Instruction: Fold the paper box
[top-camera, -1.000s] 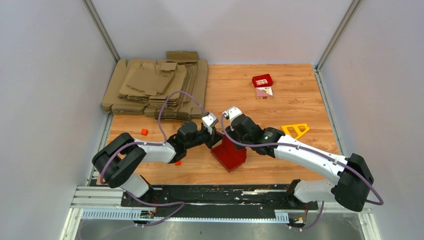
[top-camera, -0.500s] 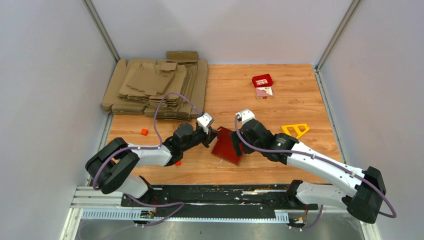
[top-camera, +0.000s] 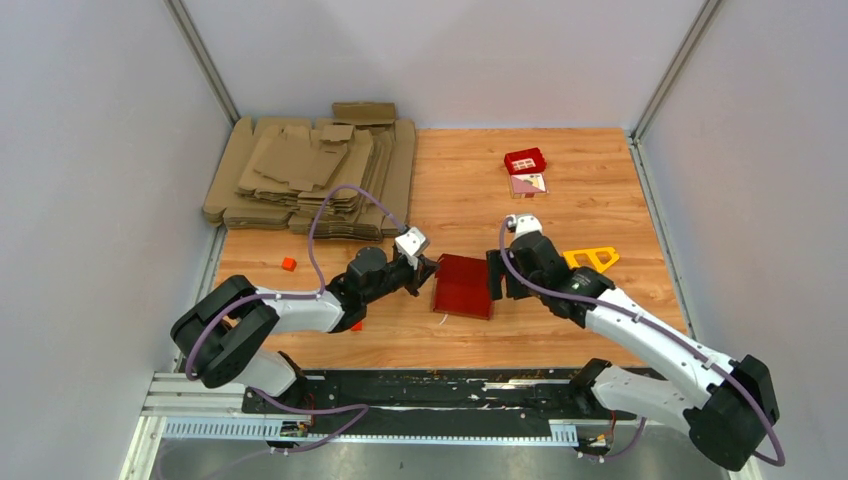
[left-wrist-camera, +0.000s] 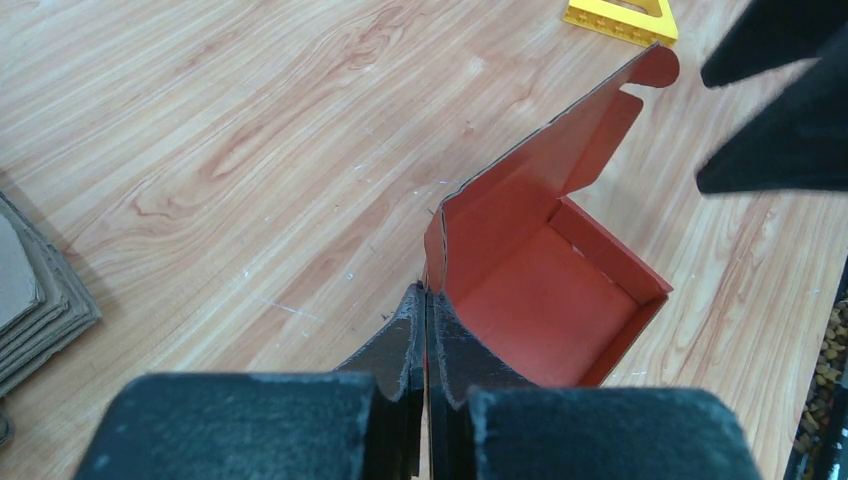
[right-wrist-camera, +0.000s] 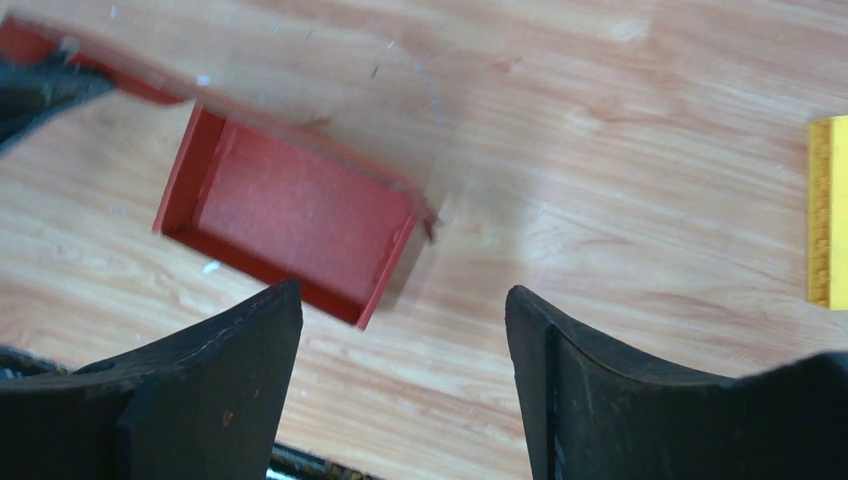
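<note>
The red paper box (top-camera: 463, 286) lies open on the wooden table between the two arms. In the left wrist view its tray (left-wrist-camera: 545, 295) faces up and its lid flap (left-wrist-camera: 560, 150) with a rounded tab stands raised. My left gripper (top-camera: 425, 268) is shut on the box's near left edge; the card shows pinched between the fingertips (left-wrist-camera: 428, 300). My right gripper (top-camera: 497, 275) is open just right of the box, touching nothing. In the right wrist view the box (right-wrist-camera: 290, 215) sits ahead and left of the open gripper (right-wrist-camera: 402, 293).
A stack of flat brown cardboard sheets (top-camera: 310, 175) fills the back left. A small red tile (top-camera: 525, 160) and a pink piece (top-camera: 528, 184) lie at the back right. A yellow triangle (top-camera: 592, 260) is beside the right arm. An orange cube (top-camera: 288, 264) sits left.
The right gripper opened, let go of the box and drew back to the right. The box turned on the table from askew to nearly straight, still held by the left gripper.
</note>
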